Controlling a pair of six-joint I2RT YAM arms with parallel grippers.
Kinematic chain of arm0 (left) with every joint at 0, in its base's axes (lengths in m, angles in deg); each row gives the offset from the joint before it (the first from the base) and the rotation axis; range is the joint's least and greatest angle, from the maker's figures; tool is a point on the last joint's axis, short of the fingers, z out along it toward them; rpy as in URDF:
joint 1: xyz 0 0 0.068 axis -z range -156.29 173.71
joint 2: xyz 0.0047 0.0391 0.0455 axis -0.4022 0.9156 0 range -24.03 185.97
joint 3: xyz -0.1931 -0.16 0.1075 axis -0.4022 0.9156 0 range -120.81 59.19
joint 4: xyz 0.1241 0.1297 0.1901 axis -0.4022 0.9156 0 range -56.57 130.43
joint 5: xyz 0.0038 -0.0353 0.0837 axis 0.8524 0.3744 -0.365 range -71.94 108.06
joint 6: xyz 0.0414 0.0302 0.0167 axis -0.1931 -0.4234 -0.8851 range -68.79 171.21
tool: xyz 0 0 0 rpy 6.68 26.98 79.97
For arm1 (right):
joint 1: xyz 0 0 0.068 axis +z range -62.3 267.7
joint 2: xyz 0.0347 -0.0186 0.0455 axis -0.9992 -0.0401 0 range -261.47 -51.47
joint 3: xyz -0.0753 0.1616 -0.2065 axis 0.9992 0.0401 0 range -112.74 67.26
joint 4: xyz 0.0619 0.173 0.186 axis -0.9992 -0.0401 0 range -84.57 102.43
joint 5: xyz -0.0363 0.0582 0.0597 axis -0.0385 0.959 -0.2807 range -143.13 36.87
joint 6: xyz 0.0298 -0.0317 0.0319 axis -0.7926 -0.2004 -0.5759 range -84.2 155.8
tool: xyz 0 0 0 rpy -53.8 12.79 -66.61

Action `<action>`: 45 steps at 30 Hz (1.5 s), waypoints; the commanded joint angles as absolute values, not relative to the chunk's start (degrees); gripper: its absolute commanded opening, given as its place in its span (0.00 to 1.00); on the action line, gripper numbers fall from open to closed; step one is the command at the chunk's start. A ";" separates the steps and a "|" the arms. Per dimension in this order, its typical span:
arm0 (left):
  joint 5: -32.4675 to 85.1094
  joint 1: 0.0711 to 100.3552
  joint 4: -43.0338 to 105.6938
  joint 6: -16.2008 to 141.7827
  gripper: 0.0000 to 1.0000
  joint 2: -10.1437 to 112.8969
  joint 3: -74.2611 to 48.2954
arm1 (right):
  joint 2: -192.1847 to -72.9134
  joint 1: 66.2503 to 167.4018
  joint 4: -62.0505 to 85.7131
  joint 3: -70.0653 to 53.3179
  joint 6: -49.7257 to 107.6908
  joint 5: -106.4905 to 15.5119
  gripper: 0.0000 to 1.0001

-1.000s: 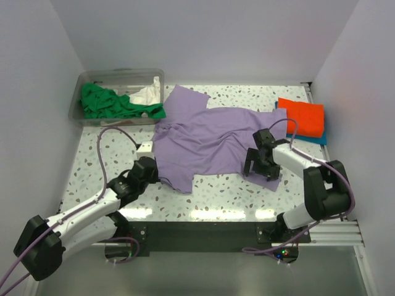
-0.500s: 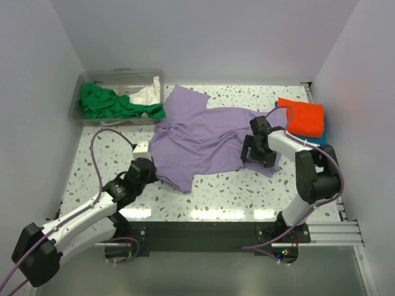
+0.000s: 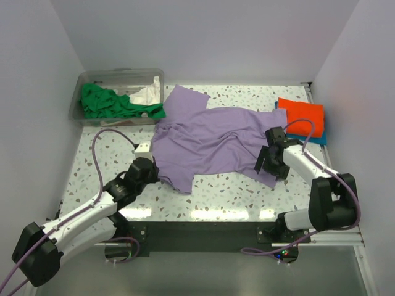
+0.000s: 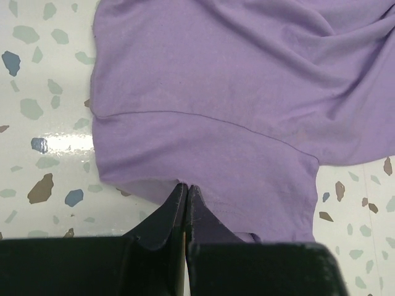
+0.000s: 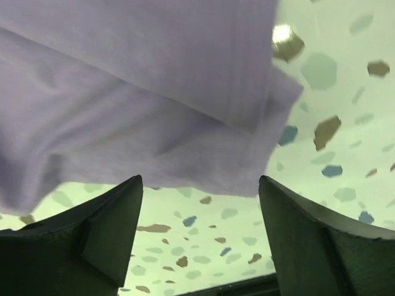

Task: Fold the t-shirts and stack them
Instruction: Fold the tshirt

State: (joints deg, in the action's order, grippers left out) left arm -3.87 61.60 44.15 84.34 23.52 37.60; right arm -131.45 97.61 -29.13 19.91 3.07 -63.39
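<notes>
A lavender t-shirt (image 3: 207,139) lies spread and rumpled across the middle of the table. My left gripper (image 3: 151,166) is at its near left edge. In the left wrist view the jaws (image 4: 186,188) are pressed together on the hem of the lavender cloth (image 4: 234,92). My right gripper (image 3: 268,165) hovers at the shirt's near right corner. In the right wrist view it (image 5: 200,185) stands open, with the edge of the lavender cloth (image 5: 142,92) just beyond the fingertips and nothing between them. A folded orange t-shirt (image 3: 302,117) rests on a blue one (image 3: 321,139) at the far right.
A clear plastic tub (image 3: 117,74) at the far left holds a green t-shirt (image 3: 111,102) and a white one (image 3: 147,95). White walls close in the table on the left, back and right. Speckled tabletop (image 3: 228,191) shows in front of the lavender shirt.
My right gripper swung in over the shirt, then back out to its near right corner, with the jaws slightly narrower. The left arm shifted a little while still holding the hem.
</notes>
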 commanded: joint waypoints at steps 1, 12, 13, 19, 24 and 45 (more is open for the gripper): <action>-2.07 61.33 40.64 82.32 0.00 23.08 38.36 | -128.81 96.14 -33.44 21.47 0.47 -62.35 0.77; -1.45 61.24 40.38 82.32 0.00 22.73 38.71 | -129.07 88.32 -33.98 25.33 1.52 -57.00 0.55; -1.54 61.33 40.38 82.32 0.00 22.82 38.62 | -129.42 88.14 -33.20 25.68 1.61 -56.21 0.51; -1.98 61.33 40.46 82.32 0.00 23.25 38.53 | -131.10 88.14 -30.03 28.32 0.91 -54.98 0.37; -2.16 61.33 40.55 82.50 0.00 23.43 38.44 | -131.53 88.14 -27.39 29.91 -0.24 -54.80 0.28; -1.81 61.33 40.64 82.59 0.00 22.55 38.88 | -125.12 87.87 -31.96 27.54 -0.94 -61.74 0.30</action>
State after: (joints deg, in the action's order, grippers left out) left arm -1.80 61.60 43.32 83.09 23.28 38.48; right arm -126.67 88.02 -31.74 28.19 0.38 -59.74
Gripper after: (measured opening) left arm 0.027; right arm 0.292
